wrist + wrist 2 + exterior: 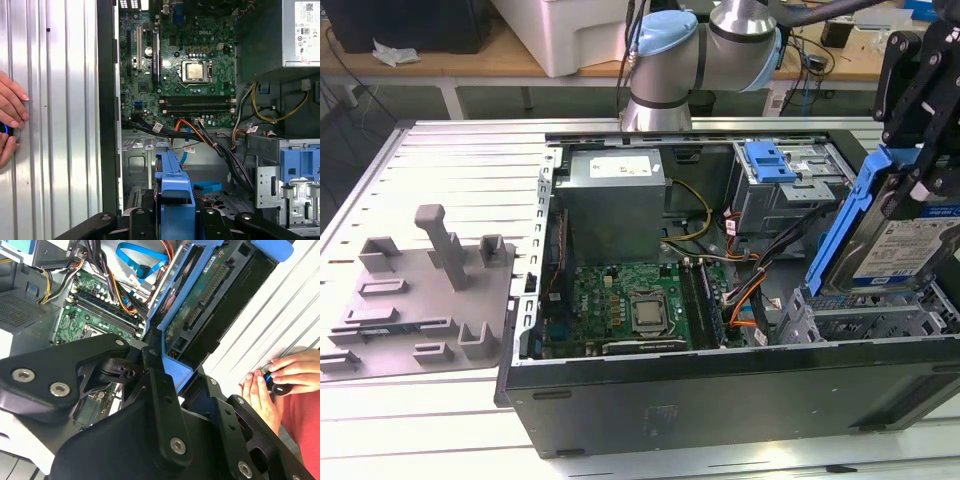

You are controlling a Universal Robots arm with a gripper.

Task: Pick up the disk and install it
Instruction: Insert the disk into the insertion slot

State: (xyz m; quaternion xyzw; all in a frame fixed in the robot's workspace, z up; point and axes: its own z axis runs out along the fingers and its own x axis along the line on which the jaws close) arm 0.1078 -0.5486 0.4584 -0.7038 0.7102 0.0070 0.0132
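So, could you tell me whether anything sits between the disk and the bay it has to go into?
Nothing visible does. The claw holds the disk tilted just above the grey bay. A bundle of cables runs beside the bay, on the exterior view's left, not across it.

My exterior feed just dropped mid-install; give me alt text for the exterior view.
The gripper holds the disk, tilted in its blue carrier, over the open case at the exterior view's right. The case shows a green motherboard and a grey power supply; a grey fixture lies on the table at the exterior view's left.
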